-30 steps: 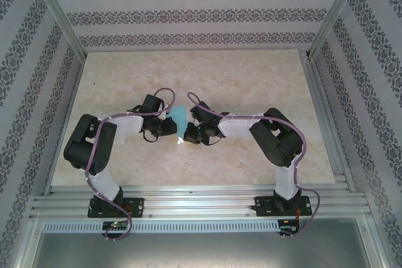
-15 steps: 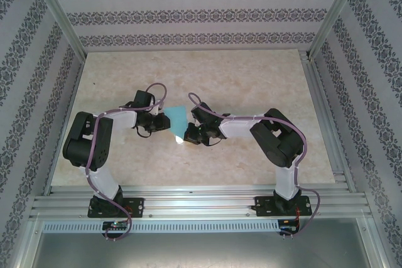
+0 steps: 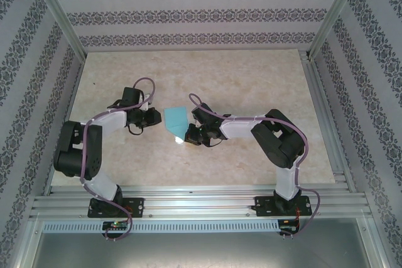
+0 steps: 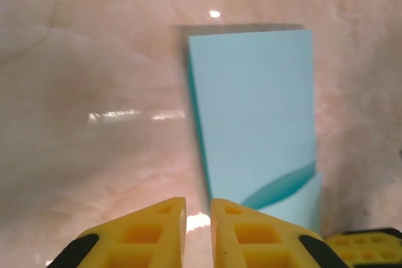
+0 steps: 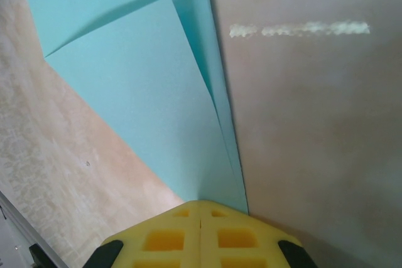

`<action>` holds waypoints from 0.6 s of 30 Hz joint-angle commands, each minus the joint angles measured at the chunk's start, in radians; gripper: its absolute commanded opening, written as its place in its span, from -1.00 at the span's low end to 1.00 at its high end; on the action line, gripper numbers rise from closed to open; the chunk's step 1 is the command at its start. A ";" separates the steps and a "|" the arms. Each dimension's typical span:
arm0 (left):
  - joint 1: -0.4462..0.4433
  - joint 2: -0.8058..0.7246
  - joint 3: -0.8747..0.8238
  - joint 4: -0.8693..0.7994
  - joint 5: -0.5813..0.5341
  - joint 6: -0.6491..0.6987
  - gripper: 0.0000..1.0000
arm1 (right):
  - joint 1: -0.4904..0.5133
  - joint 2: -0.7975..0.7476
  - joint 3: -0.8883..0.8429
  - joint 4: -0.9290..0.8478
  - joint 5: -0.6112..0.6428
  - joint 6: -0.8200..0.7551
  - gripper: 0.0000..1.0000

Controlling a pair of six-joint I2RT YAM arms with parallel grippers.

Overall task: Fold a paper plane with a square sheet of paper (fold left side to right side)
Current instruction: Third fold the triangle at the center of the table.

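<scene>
On our bench (image 3: 264,80) the square sheet of paper (image 3: 176,119) lies centrally, seemingly folded in half already; a diagonal fold is there too. Our closed right gripper (image 5: 200,205) touches its near corner; our left gripper (image 4: 198,204), barely parted, holds nothing.

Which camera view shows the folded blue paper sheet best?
Left wrist view: nearly the whole paper sheet lies in frame, both layers visible. Right wrist view crops it; top view shows it small.
</scene>
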 commanded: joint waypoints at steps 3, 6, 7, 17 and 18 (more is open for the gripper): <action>-0.062 -0.053 -0.056 0.127 0.162 -0.090 -0.69 | 0.017 0.048 -0.042 -0.215 0.058 -0.016 -0.94; -0.100 -0.016 -0.045 0.139 0.161 -0.094 -0.71 | 0.018 0.050 -0.035 -0.219 0.058 -0.018 -0.93; -0.108 0.002 -0.039 0.140 0.157 -0.093 -0.71 | 0.018 0.049 -0.033 -0.218 0.059 -0.018 -0.93; -0.149 0.177 0.010 0.135 0.070 -0.060 -0.71 | 0.019 0.001 0.004 -0.204 0.055 -0.003 -0.90; -0.150 0.185 0.011 0.128 0.058 -0.053 -0.71 | 0.019 -0.013 0.011 -0.198 0.056 0.000 -0.89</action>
